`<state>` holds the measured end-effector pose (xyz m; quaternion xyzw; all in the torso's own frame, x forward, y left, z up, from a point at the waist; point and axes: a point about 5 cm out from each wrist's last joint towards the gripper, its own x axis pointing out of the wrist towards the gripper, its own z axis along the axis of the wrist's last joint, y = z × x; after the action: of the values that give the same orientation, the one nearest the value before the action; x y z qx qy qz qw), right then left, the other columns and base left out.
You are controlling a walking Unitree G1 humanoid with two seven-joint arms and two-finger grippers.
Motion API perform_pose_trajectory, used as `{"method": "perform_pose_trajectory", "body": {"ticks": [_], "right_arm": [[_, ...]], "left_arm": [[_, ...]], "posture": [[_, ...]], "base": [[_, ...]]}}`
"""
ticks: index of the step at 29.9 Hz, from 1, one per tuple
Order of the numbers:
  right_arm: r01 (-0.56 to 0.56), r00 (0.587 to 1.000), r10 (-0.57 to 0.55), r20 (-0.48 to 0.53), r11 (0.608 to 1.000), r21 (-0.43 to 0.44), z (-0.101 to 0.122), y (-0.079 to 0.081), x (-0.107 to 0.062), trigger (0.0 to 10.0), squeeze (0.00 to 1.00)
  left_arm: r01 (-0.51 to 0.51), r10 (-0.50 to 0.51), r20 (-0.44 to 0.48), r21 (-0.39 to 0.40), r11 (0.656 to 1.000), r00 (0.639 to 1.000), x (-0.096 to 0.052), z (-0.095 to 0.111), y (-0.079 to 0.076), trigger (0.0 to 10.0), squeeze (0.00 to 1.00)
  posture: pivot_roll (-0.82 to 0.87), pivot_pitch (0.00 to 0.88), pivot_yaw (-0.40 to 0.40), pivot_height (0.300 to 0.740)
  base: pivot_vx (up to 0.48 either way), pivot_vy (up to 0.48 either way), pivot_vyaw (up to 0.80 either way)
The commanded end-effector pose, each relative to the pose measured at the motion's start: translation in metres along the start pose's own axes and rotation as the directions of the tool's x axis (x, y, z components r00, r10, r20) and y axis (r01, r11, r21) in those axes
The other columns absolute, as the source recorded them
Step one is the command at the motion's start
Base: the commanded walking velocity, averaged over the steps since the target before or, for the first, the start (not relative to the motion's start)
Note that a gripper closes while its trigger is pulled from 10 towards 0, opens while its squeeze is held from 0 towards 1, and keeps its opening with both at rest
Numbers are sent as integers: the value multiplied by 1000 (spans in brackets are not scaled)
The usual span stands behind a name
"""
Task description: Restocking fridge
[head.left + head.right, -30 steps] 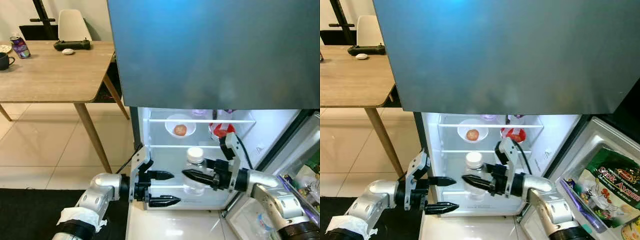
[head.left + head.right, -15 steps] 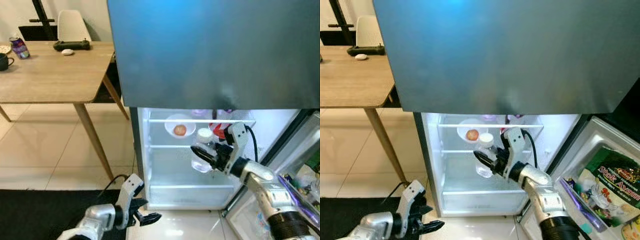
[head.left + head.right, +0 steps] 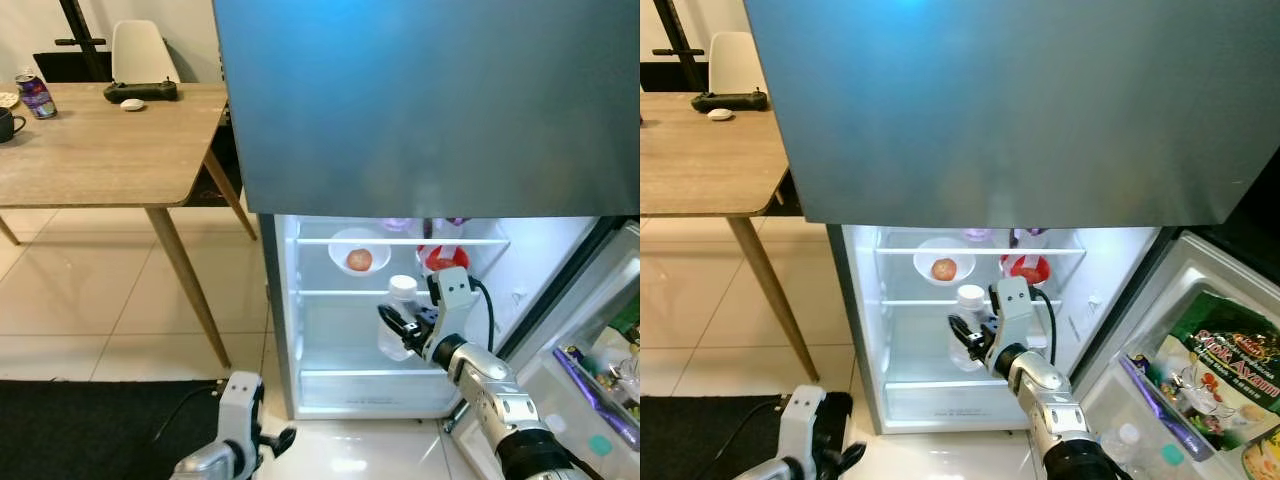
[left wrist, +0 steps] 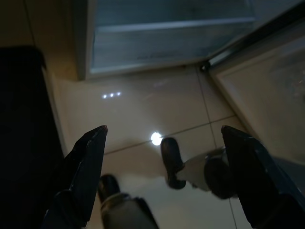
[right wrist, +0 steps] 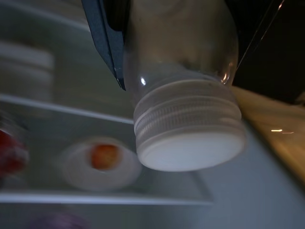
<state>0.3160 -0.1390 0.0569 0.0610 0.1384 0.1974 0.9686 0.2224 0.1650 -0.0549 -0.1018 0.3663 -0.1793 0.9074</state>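
Observation:
A clear bottle with a white cap hangs tilted inside the open fridge, just under the upper glass shelf. My right gripper is shut on its body; one black finger lies along the bottle's side. My left gripper is open and empty. It hangs low beside the fridge's lower left corner, over the tiled floor. A white bowl holding a reddish fruit sits on the upper shelf, beside a red and white item.
The fridge's open door at the right holds snack packets and a small bottle. A wooden table stands at the left with a can, a mug and a controller. A black mat lies on the floor by my left arm.
My right gripper has carried the bottle slightly down and further into the fridge. My left arm has drawn back from the fridge and dropped toward the floor.

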Motion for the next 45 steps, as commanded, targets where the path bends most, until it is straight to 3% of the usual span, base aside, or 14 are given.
{"method": "perform_pose_trajectory", "body": {"ticks": [1,4,5,9,10,12,13,15,16,24,38,45], "right_arm": [[57,998,-57,5,998,-3,-1,-7,0,10000,0],[84,996,-84,-10,996,-2,-6,-8,0,10000,0],[90,996,-90,1,996,9,-7,-8,-1,0,0],[66,996,-70,52,995,69,-6,-6,-2,0,0],[68,997,-71,40,995,66,-8,-5,-1,10000,0],[56,997,-60,49,996,65,-8,-3,0,10000,0],[53,996,-58,66,995,79,-8,-3,0,0,0],[59,996,-64,65,995,78,-8,-3,0,0,0],[87,995,-90,43,994,62,-9,-6,1,10000,0],[148,989,-147,-26,989,17,-19,-13,0,10000,0],[148,985,-149,-85,989,-10,-32,-13,-2,10000,0],[189,968,-187,-168,982,-5,-54,-18,-11,10000,0]], "left_arm": [[-27,27,-3,-23,999,1000,1,-4,-2,10000,0],[-53,52,-26,-24,998,998,2,-11,-5,10000,0],[-55,54,-36,-26,998,998,2,-14,-7,10000,0],[-54,53,-44,-33,998,998,2,-18,-9,10000,0],[-56,55,-38,-43,997,998,2,-18,-9,10000,0],[-52,51,-25,-54,997,998,3,-17,-9,10000,0],[-49,48,-19,-52,997,999,3,-16,-10,10000,0],[-47,46,-16,-50,998,999,3,-15,-10,10000,0],[-41,41,-11,-47,998,999,4,-13,-11,10000,0],[-28,28,-8,-39,999,1000,6,-12,-15,10000,0],[0,-1,-13,-66,998,1000,7,-16,-19,10000,0],[-47,41,-59,-101,994,997,-1,-32,-11,10000,0]], "posture": [[-57,0,-14,740],[-61,0,-9,740],[-67,0,-6,740],[-65,0,-7,740],[-65,0,-7,740],[-62,0,-7,740],[-59,0,-7,740],[-58,0,-8,740],[-59,0,-7,740],[-58,0,-8,740],[-60,0,-10,740],[-59,0,-8,740]], "base": [[0,0,0],[0,0,0],[0,0,0],[0,0,0],[0,0,0],[0,0,0],[0,0,0],[0,0,0],[0,0,0],[0,0,0],[58,0,0],[305,0,0]]}}
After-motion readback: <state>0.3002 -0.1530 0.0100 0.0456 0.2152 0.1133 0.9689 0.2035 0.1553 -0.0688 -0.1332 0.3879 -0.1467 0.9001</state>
